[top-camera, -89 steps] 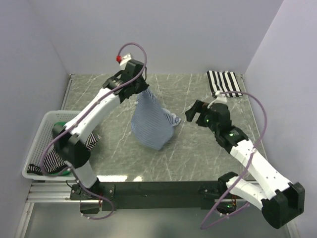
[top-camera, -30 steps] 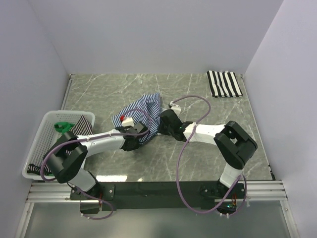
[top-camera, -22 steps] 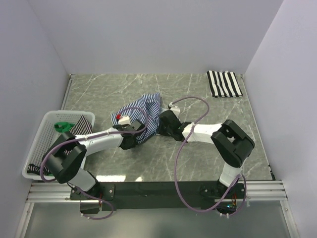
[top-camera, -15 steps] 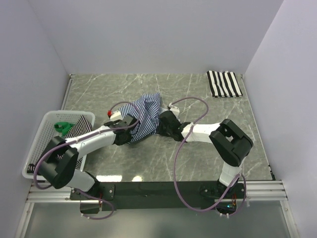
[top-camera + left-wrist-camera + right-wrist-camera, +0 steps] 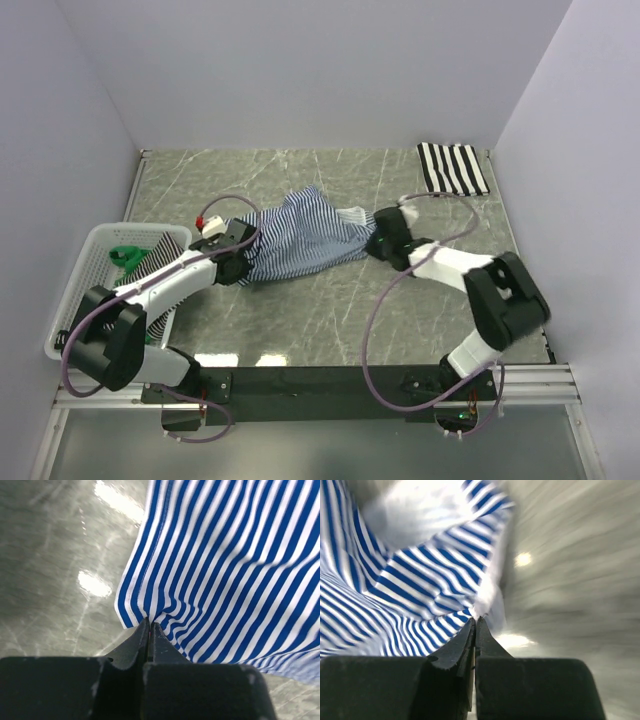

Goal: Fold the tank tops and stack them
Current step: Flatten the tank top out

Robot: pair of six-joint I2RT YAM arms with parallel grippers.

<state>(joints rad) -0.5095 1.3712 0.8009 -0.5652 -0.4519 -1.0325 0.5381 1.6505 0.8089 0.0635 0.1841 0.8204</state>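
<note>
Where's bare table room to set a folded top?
Bare: the near strip between the navy-striped tank top and the arm bases, plus the far left corner. Crowded: the middle, where left hand and right hand pinch it, and the folded tank top far right.

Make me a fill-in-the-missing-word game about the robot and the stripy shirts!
The left gripper and the right gripper are each ____ on an edge of the blue-striped tank top. That top lies stretched ____ the two grippers. The folded black-and-white tank top lies at the table's far ____ corner. The white mesh basket sits at the table's ____ side.
Missing words: shut, between, right, left.
</note>
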